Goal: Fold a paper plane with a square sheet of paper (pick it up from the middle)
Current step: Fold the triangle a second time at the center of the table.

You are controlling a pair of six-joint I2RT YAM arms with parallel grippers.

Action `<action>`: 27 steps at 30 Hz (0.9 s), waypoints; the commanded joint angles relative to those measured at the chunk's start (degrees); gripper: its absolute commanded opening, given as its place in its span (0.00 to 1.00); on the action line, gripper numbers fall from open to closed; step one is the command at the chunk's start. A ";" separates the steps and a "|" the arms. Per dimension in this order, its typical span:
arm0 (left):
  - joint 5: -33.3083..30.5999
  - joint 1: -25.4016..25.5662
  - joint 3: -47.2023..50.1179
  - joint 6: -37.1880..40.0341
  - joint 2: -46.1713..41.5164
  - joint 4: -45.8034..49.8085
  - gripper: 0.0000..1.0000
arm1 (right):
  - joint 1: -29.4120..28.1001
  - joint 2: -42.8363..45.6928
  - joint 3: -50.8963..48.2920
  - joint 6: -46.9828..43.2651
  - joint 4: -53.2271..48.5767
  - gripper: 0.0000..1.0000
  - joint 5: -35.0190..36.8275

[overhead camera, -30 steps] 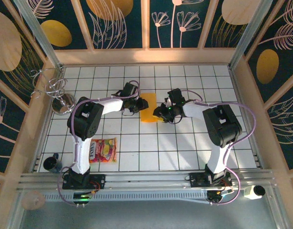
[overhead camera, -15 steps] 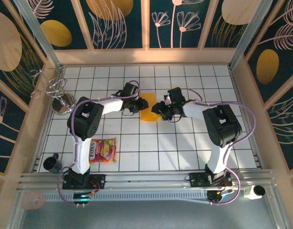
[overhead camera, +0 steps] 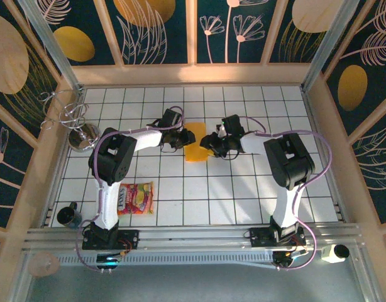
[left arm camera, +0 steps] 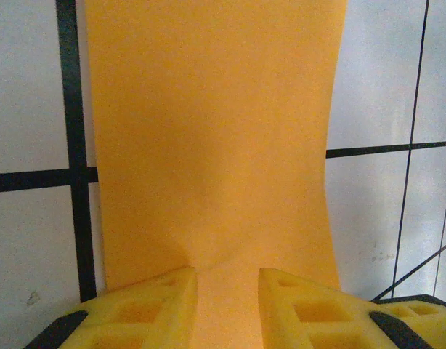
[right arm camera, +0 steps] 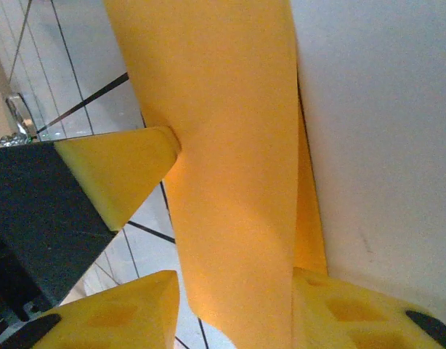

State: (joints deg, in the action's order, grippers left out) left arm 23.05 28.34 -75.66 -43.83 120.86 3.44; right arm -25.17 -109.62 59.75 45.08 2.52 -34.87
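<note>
Snack packet (overhead camera: pixel 136 197) print is too small to read.

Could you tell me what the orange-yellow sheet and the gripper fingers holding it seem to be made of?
The square sheet of paper looks like thin matte paper: it bends in a soft curve and puckers where pinched. The left gripper fingers look like yellow moulded or printed plastic, matte, with hollow cells showing; their exact material is uncertain.

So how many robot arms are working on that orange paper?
2. The left arm reaches in from the left with its gripper at the paper; the right arm comes from the right, gripper at its other edge.
</note>
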 commanded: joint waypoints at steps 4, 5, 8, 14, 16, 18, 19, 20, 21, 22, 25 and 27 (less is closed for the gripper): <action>-1.95 -0.21 1.39 -0.20 0.56 2.94 0.29 | -0.10 2.78 -2.76 2.10 2.02 0.34 -2.87; -1.97 -0.20 1.50 -0.21 0.48 2.89 0.29 | -0.10 3.49 -3.55 3.15 2.54 0.32 -2.36; -2.09 -0.26 1.74 -0.36 0.08 2.67 0.29 | -0.06 5.25 -5.15 5.98 3.99 0.27 -1.69; -1.87 -0.21 1.74 -0.33 -0.73 2.27 0.29 | -0.12 5.65 -5.24 7.90 3.41 0.18 -0.55; -1.63 -0.21 1.58 -0.29 -1.02 2.18 0.29 | -0.14 5.66 -5.25 8.74 3.32 0.14 -0.37; -1.09 -0.30 1.31 -0.33 -1.46 2.11 0.29 | -0.23 5.81 -5.18 9.28 3.08 0.11 0.03; -0.76 -0.30 1.22 -0.31 -1.92 1.79 0.29 | -0.31 5.89 -5.09 9.35 2.65 0.08 0.36; -0.43 -0.38 1.21 -0.34 -2.41 1.21 0.29 | -0.32 5.96 -4.99 9.33 2.10 0.05 0.50; -0.29 -0.52 1.13 -0.29 -3.04 0.69 0.29 | -0.32 5.98 -4.78 9.14 1.48 0.04 0.72; -0.05 -0.73 1.05 -0.39 -3.62 -0.01 0.29 | -0.32 6.01 -4.55 8.78 0.46 0.02 0.90; -0.05 -1.64 0.60 -0.37 -4.52 -1.84 0.29 | -0.32 6.35 -4.05 7.51 -2.24 0.00 1.38; 0.35 -2.20 -0.50 -0.12 -3.67 -1.87 0.29 | -0.45 6.70 -4.17 6.90 -3.22 0.00 1.30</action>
State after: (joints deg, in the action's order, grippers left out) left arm 22.96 27.33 -75.18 -43.83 118.74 2.79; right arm -25.21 -105.78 54.76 53.15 2.68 -34.50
